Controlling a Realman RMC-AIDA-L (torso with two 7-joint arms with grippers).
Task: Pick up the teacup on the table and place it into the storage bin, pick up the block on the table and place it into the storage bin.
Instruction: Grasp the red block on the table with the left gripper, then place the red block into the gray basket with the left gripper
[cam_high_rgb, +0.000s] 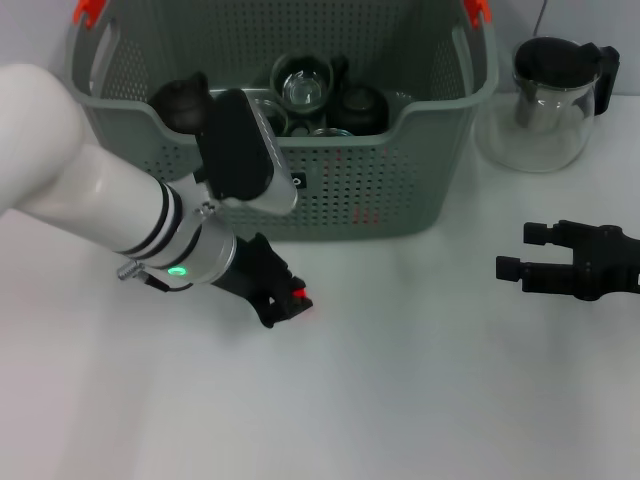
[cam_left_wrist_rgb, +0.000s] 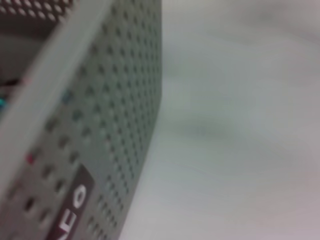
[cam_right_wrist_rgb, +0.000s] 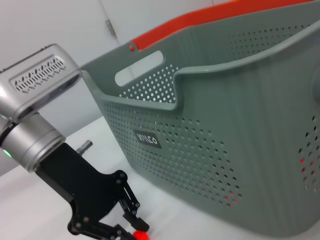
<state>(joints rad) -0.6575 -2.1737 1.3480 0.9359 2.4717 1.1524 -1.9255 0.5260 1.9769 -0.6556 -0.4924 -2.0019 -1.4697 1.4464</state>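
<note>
Gripping red block (cam_high_rgb: 299, 295), left end effector (cam_high_rgb: 283, 302) by storage bin (cam_high_rgb: 420, 190); right end effector (cam_high_rgb: 522, 252) apart, idle.

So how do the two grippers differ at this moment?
The left gripper is low on the table before the storage bin, closed on a small red block; the right gripper is open, empty, and apart to the side near the glass teapot. Both are black.

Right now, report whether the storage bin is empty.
Not empty: the storage bin holds dark teaware, visible over its rim.
</note>
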